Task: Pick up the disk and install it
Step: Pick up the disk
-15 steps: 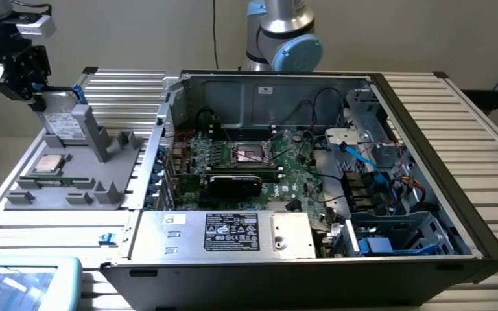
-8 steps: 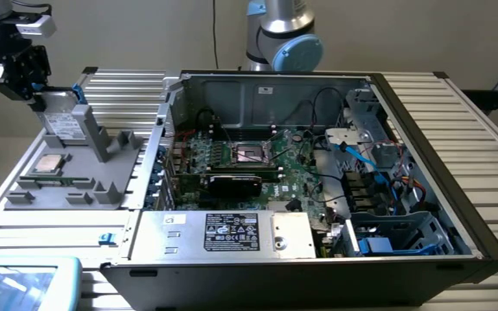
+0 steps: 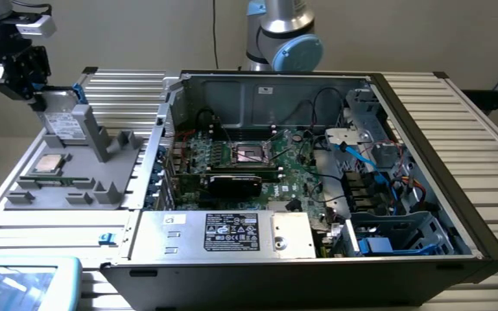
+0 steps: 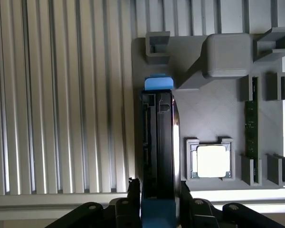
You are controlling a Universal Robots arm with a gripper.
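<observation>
Since my jaws straddled the upright grey-metal, blue-framed disk [image 4: 157, 142] in its grey plastic holder [image 4: 213, 111], pinching or merely flanking I couldn't tell, I judged a square, straight-up lift best.

My arm [image 3: 281, 16], at twelve o'clock in the exterior view, is silver with a light-blue joint cap [image 3: 301, 50]. My gripper [image 3: 34, 96], at ten o'clock, is black.

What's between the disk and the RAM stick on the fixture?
The silver processor chip, apart from both the disk and the RAM stick; seen in the wrist view.
</observation>
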